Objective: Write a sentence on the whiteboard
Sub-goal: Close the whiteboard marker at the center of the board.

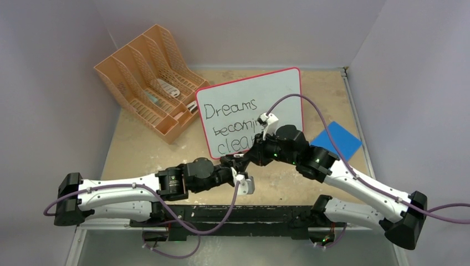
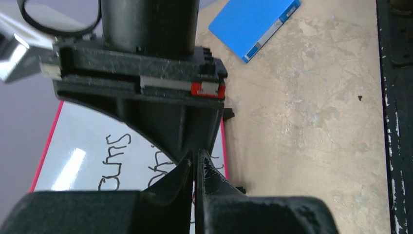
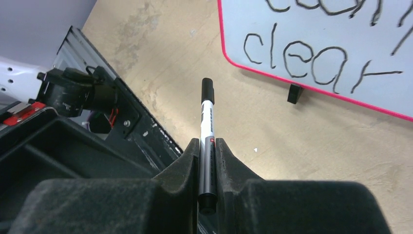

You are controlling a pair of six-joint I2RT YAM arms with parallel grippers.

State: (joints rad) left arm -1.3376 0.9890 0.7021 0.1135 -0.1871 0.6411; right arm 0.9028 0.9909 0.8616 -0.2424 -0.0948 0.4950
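Note:
The whiteboard (image 1: 277,88) with its red-pink frame lies at the back centre of the table. The sentence (image 1: 230,110) on it reads "Dreams becoming clear" in black, its right part hidden by the arms. My right gripper (image 3: 207,142) is shut on a grey and white marker (image 3: 207,126) whose black cap (image 3: 208,90) points at the table just in front of the whiteboard (image 3: 321,29). My left gripper (image 2: 198,156) is shut with nothing between its fingers. It sits right against the right gripper's black body (image 2: 146,73). In the top view both grippers (image 1: 239,162) meet below the board's near edge.
An orange file rack (image 1: 149,77) stands at the back left. A blue pad (image 1: 336,139) lies right of the whiteboard. A black rail (image 1: 238,213) runs along the near edge. Purple cables loop over the arms. A small black foot (image 3: 294,92) juts from the board's frame.

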